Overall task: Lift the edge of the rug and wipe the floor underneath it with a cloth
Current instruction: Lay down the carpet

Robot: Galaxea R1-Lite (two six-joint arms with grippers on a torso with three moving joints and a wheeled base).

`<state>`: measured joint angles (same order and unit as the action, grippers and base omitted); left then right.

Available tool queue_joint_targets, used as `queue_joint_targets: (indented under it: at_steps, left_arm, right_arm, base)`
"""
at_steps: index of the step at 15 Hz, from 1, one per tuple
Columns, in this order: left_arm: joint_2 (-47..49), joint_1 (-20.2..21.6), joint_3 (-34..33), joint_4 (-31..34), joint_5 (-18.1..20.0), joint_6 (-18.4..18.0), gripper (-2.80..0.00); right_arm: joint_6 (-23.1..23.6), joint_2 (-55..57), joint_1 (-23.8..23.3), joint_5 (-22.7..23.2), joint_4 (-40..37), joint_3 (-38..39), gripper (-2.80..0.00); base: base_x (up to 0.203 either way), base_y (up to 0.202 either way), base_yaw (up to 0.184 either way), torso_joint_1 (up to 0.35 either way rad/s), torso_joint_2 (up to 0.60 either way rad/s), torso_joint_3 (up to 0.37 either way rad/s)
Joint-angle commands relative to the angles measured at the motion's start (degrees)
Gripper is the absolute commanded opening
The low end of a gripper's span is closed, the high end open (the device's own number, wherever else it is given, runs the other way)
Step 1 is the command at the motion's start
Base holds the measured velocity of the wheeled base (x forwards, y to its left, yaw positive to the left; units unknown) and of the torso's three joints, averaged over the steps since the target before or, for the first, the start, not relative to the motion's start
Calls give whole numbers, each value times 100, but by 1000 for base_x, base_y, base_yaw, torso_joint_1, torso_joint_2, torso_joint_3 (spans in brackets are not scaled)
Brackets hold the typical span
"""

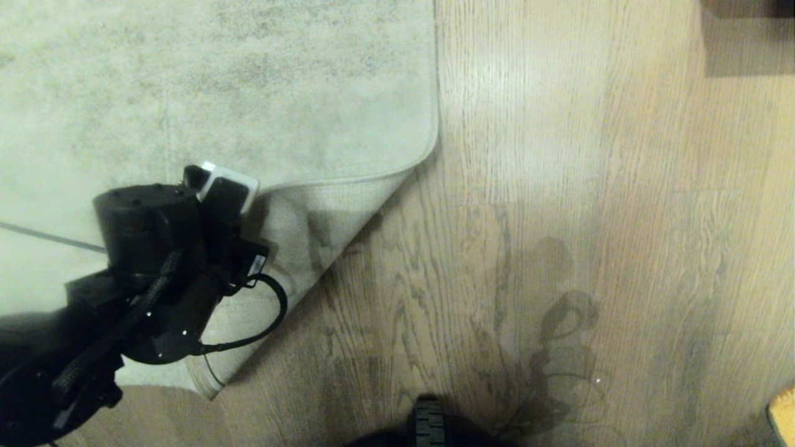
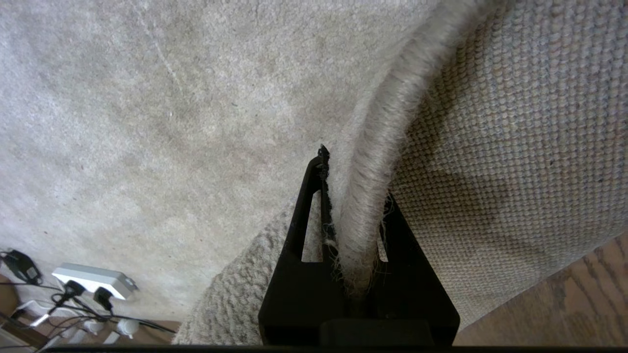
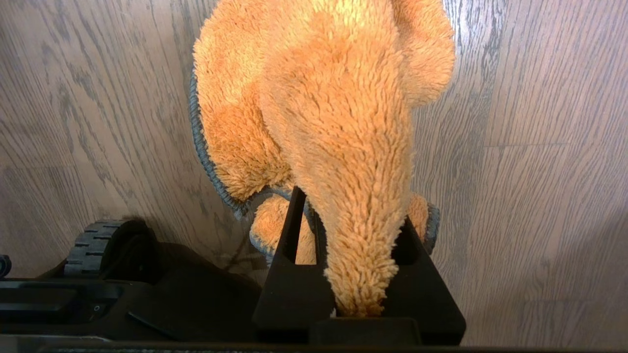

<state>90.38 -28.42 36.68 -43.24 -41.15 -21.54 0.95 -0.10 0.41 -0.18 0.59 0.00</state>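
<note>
The rug (image 1: pixel 217 87) covers the upper left of the head view. Its corner is folded back, so the cream woven backing (image 1: pixel 348 205) faces up and bare floor (image 1: pixel 397 292) shows beside it. My left arm (image 1: pixel 155 248) reaches in from the lower left. My left gripper (image 2: pixel 358 196) is shut on the rug edge (image 2: pixel 392 113), and the pile border runs up between its black fingers (image 2: pixel 306 206). My right gripper (image 3: pixel 353 215) is outside the head view. It hangs above the floor (image 3: pixel 539 147), shut on the fuzzy orange cloth (image 3: pixel 333 98).
A white power strip with plugs and cables (image 2: pixel 93 279) lies on the rug, near its edge. A dark object (image 1: pixel 745 31) sits at the top right and an orange-edged thing (image 1: pixel 784 413) at the bottom right. My base's wheel (image 1: pixel 428 422) is at the bottom edge.
</note>
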Motion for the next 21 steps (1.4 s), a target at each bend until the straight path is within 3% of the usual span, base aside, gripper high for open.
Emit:
queue_joint_targets:
  at_steps: [1, 2, 3, 11, 17, 21]
  left_arm:
    - [-10, -26, 15, -27, -24, 31, -280]
    - [-12, -50, 6, -27, -24, 62, -280]
    - [-12, -59, 6, -27, -24, 95, 0]
    - [-3, -439, 434, -27, -33, 911, 0]
    - [12, -747, 1134, -27, -16, 1140, 0]
    - [23, -908, 1126, -27, -16, 1341, 0]
  right_arm:
    - [1, 10, 2, 1, 3, 0, -280]
    - [1, 10, 2, 1, 3, 0, -280]
    - [1, 10, 2, 1, 3, 0, -280]
    - [1, 10, 2, 1, 3, 0, -280]
    - [1, 10, 2, 1, 3, 0, -280]
    - [1, 10, 2, 1, 3, 0, -280]
  base:
    - [0, 0, 0, 0, 0, 0]
    - [0, 0, 0, 0, 0, 0]
    - [0, 0, 0, 0, 0, 0]
    - [0, 0, 0, 0, 0, 0]
    - [0, 0, 0, 0, 0, 0]
    - [0, 0, 0, 0, 0, 0]
